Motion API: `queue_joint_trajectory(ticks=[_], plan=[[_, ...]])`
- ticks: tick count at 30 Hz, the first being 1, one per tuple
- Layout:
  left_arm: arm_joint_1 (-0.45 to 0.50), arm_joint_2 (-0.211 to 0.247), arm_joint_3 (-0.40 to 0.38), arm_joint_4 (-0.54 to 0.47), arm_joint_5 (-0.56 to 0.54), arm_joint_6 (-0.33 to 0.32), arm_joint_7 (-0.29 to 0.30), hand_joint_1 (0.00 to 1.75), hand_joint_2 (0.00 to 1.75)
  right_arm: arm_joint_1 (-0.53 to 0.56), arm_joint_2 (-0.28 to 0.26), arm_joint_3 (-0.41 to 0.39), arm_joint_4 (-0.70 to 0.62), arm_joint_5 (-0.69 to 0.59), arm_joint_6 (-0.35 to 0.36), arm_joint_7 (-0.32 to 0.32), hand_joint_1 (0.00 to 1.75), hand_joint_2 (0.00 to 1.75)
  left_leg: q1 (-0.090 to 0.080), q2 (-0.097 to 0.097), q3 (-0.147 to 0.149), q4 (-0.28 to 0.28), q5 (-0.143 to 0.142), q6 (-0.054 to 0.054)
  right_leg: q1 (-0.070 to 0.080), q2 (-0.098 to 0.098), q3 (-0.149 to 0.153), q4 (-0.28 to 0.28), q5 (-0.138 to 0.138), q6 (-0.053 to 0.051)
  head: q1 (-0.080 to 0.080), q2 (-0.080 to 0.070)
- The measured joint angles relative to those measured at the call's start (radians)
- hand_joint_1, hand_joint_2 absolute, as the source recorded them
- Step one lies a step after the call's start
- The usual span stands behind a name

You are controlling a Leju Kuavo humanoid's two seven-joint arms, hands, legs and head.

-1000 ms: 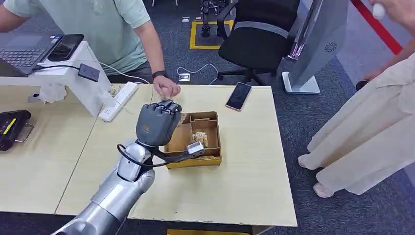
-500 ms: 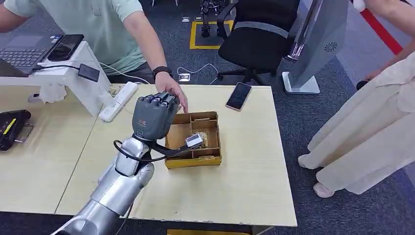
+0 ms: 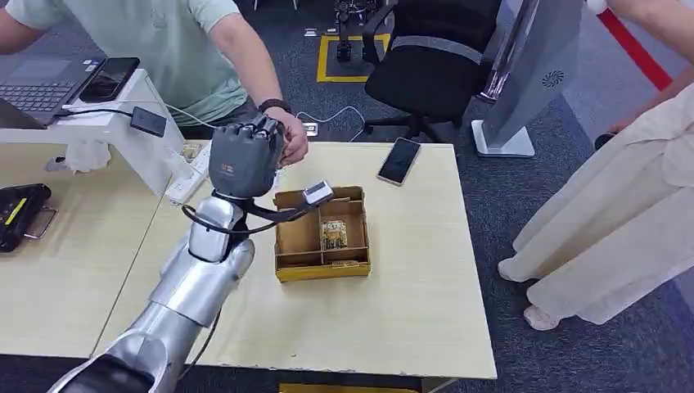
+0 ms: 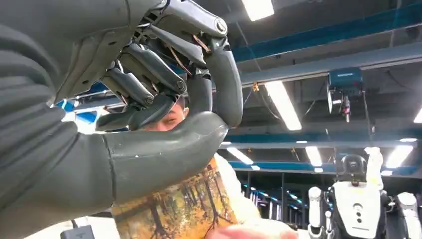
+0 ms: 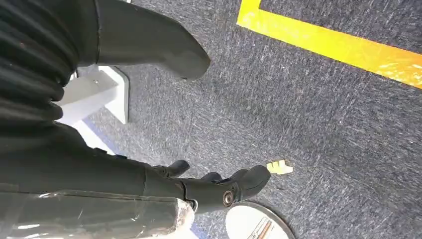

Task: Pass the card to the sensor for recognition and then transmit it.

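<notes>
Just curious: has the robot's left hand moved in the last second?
Yes. The left hand rose from over the cardboard box toward the person's hand at the table's far edge.

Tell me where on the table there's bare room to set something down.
Bare tabletop lies right of and in front of the cardboard box, below the phone. The far-left corner is crowded: the left hand, a person's hand and the power strip.

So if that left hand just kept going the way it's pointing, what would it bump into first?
Most likely the person's hand, already right at the left hand and its card. Depth is hard to judge.
</notes>
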Motion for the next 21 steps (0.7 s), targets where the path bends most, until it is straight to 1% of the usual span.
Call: queue_joint_trajectory(ticks=[8,9,15,16,21], plan=[[-0.017,-0.004,0.003,0.025,0.015,0.0,-0.003,1.75,1.75,0.001,0.0,0.001,0.002,0.0,0.0,0.0,0.0,1.75,0.0,0.0,0.0,0.0,0.0,0.0,0.0,0.0,0.0,0.0,0.0,0.0,0.0,0.0],[-0.019,-0.004,0.003,0.028,0.021,0.0,-0.007,1.5,1.75,0.001,0.0,0.002,0.002,0.0,0.0,0.0,0.0,1.75,0.0,0.0,0.0,0.0,0.0,0.0,0.0,0.0,0.0,0.0,0.0,0.0,0.0,0.0],[-0.025,-0.008,0.003,0.047,0.05,0.0,-0.013,1.5,1.75,0.001,0.0,0.002,0.003,0.0,0.0,-0.001,0.0,1.75,0.0,0.0,0.0,0.0,0.0,0.0,0.0,0.0,0.0,0.0,0.0,0.0,0.0,0.0],[-0.025,-0.009,0.003,0.05,0.05,0.0,-0.013,0.0,1.75,0.001,0.0,0.002,0.003,0.0,0.0,-0.001,0.0,1.75,0.0,0.0,0.0,0.0,0.0,0.0,0.0,0.0,0.0,0.0,0.0,0.0,0.0,0.0],[-0.026,-0.012,0.003,0.057,0.052,0.0,-0.019,0.0,1.75,0.001,0.0,0.003,0.004,-0.001,0.0,-0.002,0.0,1.75,0.0,0.0,0.0,0.0,0.0,0.0,0.0,0.0,0.0,0.0,0.0,0.0,0.0,0.0]])
